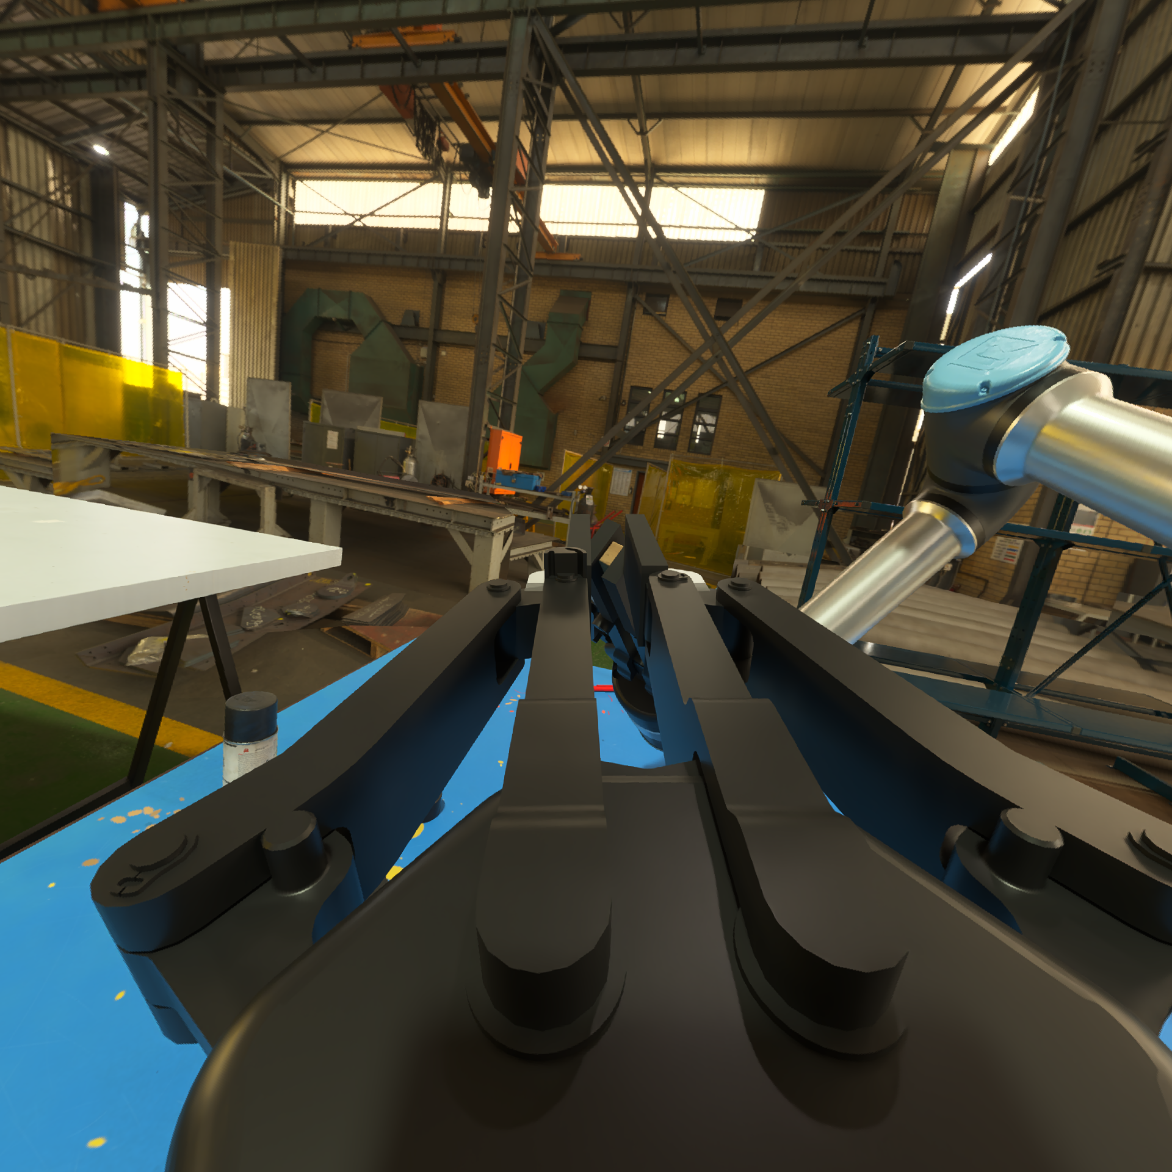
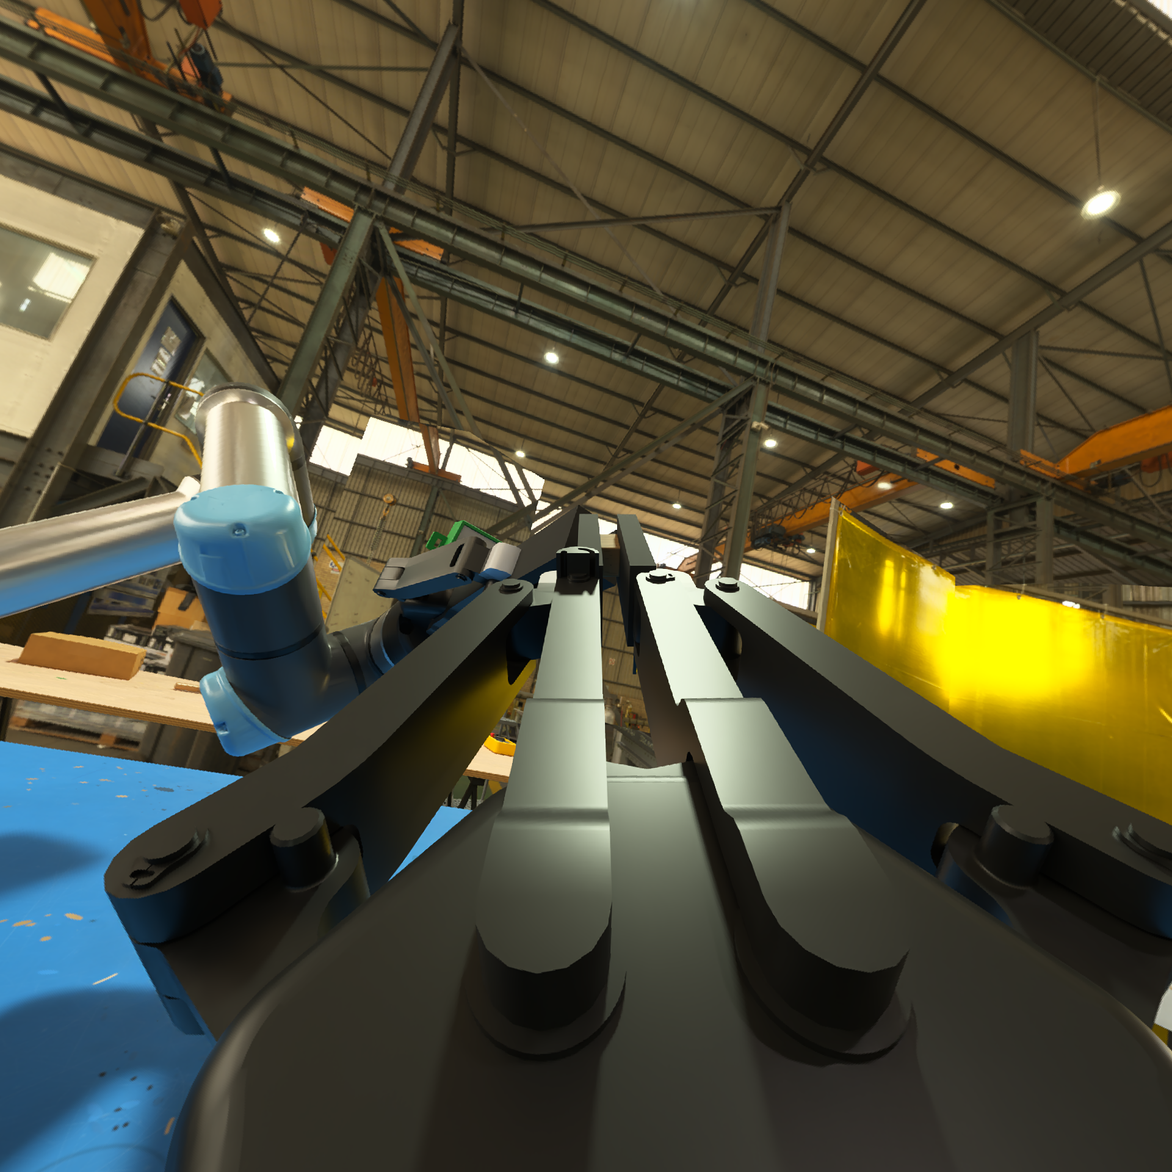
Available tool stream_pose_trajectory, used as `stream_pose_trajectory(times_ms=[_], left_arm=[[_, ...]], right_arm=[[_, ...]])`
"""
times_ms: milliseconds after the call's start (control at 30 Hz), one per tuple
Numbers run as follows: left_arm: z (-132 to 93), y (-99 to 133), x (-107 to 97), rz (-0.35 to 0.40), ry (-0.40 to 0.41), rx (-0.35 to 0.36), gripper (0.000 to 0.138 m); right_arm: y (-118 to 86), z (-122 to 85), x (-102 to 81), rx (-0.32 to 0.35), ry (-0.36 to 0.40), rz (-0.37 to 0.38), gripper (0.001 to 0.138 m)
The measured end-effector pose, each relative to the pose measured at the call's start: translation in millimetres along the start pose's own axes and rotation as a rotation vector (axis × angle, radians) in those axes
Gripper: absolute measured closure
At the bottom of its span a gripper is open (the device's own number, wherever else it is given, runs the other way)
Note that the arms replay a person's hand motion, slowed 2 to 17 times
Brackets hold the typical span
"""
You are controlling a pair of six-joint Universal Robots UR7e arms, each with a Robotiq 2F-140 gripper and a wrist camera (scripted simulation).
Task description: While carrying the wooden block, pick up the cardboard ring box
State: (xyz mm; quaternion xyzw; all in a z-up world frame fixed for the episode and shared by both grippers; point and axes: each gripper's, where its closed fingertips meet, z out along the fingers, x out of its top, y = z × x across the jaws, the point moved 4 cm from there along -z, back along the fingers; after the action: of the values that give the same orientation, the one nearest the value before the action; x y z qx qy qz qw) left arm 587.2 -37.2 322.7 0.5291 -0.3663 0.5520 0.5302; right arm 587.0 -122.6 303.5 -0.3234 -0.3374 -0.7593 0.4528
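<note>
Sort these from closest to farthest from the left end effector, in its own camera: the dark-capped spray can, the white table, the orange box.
From the left end effector:
1. White spray can with dark cap, low on the left.
2. White flat-topped table, farther out left.
3. Orange metal box, far back, near the brick wall.

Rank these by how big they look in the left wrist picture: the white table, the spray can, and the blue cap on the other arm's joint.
1. White table, clearly largest.
2. Blue joint cap.
3. Spray can, clearly smaller than the cap, though their distances from the camera differ.
</note>
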Motion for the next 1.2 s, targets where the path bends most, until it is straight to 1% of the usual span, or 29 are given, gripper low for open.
stream_pose_trajectory(times_ms=[533, 1200], left_arm=[[-0.4, 0.7, 0.3, 0.015, -0.004, 0.004, 0.124], [-1.0, 1.6, 0.5, 0.026, -0.010, 0.003, 0.124]], right_arm=[[0.3, 0.0, -0.3, 0.009, 0.001, 0.037, 0.131], [0.0, 0.1, -0.5, 0.020, 0.004, 0.042, 0.131]])
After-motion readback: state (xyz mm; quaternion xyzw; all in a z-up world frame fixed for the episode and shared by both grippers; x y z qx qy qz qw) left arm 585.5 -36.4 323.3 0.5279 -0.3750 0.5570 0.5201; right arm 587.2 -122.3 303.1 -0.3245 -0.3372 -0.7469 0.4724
